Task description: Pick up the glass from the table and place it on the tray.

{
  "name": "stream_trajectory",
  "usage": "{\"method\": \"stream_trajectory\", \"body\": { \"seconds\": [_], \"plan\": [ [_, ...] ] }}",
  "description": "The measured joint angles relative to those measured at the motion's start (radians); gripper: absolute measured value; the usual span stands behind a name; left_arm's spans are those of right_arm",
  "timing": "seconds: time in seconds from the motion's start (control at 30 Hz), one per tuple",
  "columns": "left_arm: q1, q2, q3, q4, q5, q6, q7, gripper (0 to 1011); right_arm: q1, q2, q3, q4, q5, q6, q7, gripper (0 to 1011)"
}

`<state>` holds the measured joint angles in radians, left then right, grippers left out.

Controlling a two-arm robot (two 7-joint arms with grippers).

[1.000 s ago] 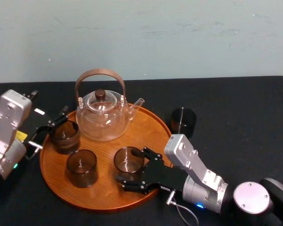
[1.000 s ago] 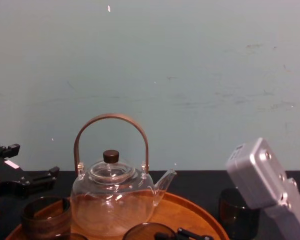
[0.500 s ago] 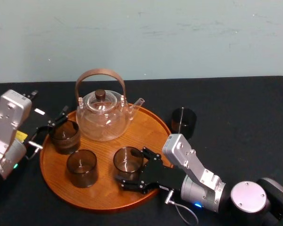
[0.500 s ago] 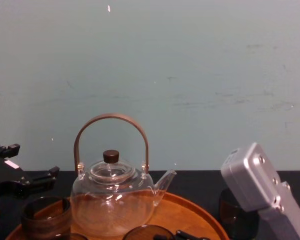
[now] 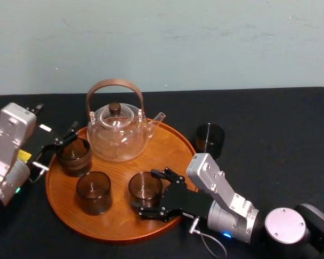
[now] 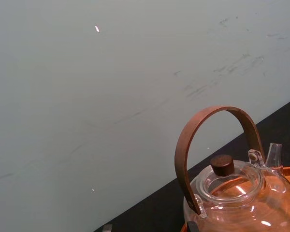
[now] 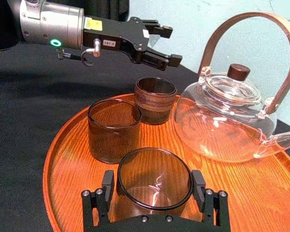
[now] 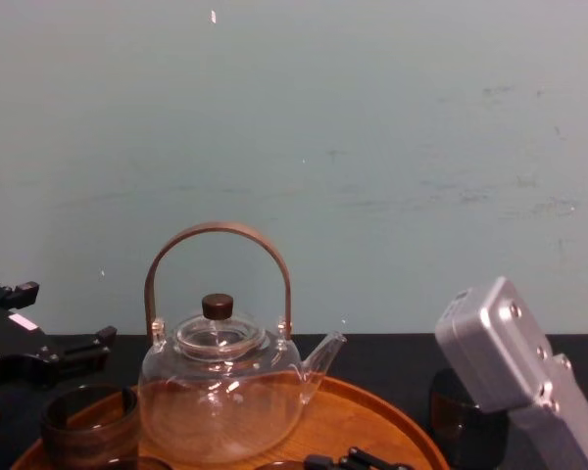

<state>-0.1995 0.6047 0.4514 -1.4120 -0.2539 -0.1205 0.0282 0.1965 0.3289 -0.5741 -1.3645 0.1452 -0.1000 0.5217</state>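
Glass between open right jaws, bottom on tray (image 5: 113, 220) below; left jaws spread, empty, near ribbed cup (image 5: 74, 156).

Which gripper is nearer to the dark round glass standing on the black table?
Right. The right gripper, open around a brown glass, is diagonally left of the dark glass; the left gripper is across the round wooden tray.

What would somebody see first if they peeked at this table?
Probably the clear teapot with its big brown looped handle, at the back of the round orange tray. Next, the right gripper, open around a smoky glass at the tray's front. The left gripper sits open at the tray's left edge.
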Motion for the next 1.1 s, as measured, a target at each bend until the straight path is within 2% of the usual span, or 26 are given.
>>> {"method": "stream_trajectory", "body": {
  "seconds": [0.23,0.47,0.7,0.93,1.1],
  "plan": [
    [0.0,0.0,0.0,0.0,0.0,0.0,0.0,1001,-0.001,0.001,0.001,-0.001,0.003,0.0,0.002,1002],
    [0.0,0.0,0.0,0.0,0.0,0.0,0.0,1001,-0.02,0.018,0.015,-0.039,0.007,-0.037,-0.005,1002],
    [0.0,0.0,0.0,0.0,0.0,0.0,0.0,1001,-0.062,0.054,0.049,-0.125,0.012,-0.098,-0.018,1002],
    [0.0,0.0,0.0,0.0,0.0,0.0,0.0,1001,-0.113,0.097,0.098,-0.204,0.056,-0.143,-0.009,1002],
    [0.0,0.0,0.0,0.0,0.0,0.0,0.0,1001,-0.151,0.126,0.137,-0.235,0.094,-0.158,-0.004,1002]
  ]
}}
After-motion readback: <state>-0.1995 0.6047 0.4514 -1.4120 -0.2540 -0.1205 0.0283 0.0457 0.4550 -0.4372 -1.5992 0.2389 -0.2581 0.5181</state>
